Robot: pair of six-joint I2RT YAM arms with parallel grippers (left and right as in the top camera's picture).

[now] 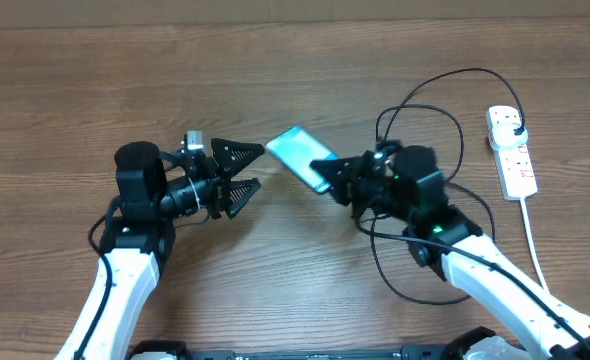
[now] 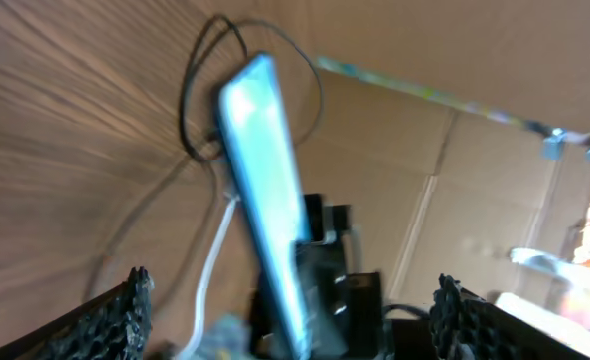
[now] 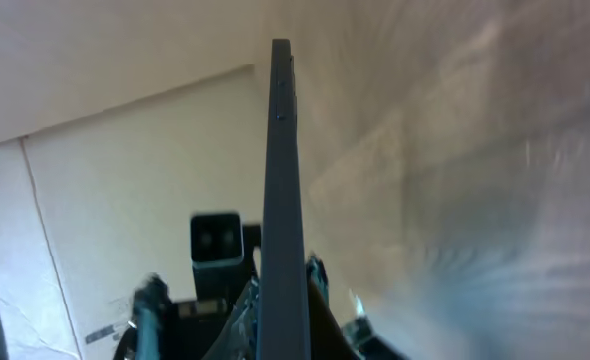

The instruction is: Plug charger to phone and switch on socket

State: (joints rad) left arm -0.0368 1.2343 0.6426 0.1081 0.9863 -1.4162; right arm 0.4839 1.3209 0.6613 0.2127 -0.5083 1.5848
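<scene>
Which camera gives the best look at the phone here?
Overhead: the slim light-blue-screened phone shows its lit face, one end held in the right gripper. The left wrist view sees it at a steep, blurred slant; the right wrist view sees only its thin dark edge.

One phone [image 1: 297, 155], one charger [image 1: 472, 70], one socket [image 1: 512, 152], one table [image 1: 275, 60], and two claws: left claw [image 1: 258, 168] and right claw [image 1: 327, 176].

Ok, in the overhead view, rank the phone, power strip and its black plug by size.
1. Power strip and phone: about alike; the right gripper hides the phone's end.
2. Black plug: clearly smallest.
</scene>
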